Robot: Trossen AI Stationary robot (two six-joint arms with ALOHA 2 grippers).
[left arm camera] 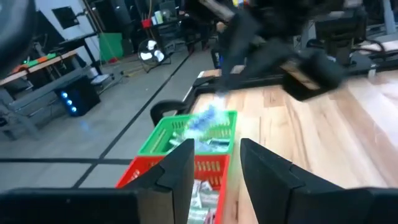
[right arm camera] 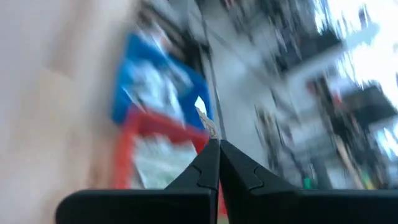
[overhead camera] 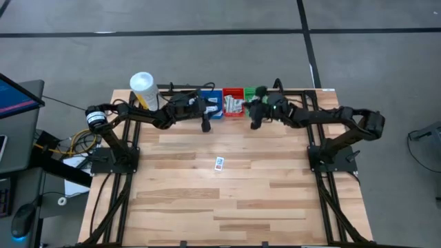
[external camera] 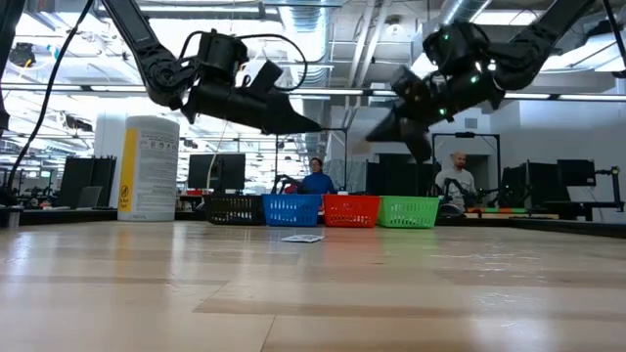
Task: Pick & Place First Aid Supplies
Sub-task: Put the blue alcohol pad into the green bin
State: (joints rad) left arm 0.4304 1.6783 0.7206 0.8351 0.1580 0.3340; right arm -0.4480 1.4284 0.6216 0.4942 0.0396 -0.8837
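The right gripper (right arm camera: 213, 144) has its fingers pressed together on a small pale packet (right arm camera: 205, 121), only a thin sliver of which pokes out past the tips; in the high view this gripper (overhead camera: 255, 122) hangs at the far side of the table, just in front of the red bin (overhead camera: 233, 102) and green bin (overhead camera: 251, 96). In the low view it (external camera: 383, 125) is well above the table, over the row of bins. The left gripper (left arm camera: 214, 163) stands with its two dark fingers parted and nothing between them; it (overhead camera: 205, 126) hangs just in front of the blue bin (overhead camera: 212, 103), raised off the wood (external camera: 315, 124). Past its fingers the red bin (left arm camera: 202, 174) and green bin (left arm camera: 180, 127) show white packets heaped inside. The four bins sit side by side along the far edge: black (external camera: 233, 208), blue (external camera: 292, 208), red (external camera: 351, 209), green (external camera: 409, 210). One more packet (overhead camera: 220, 163), white with blue and red marks, lies flat on the table (overhead camera: 275, 207) near its middle, well apart from the bins and both grippers. A white-capped yellow container (overhead camera: 143, 89) stands at the far left corner. Two people (external camera: 315, 176) sit in the room behind.
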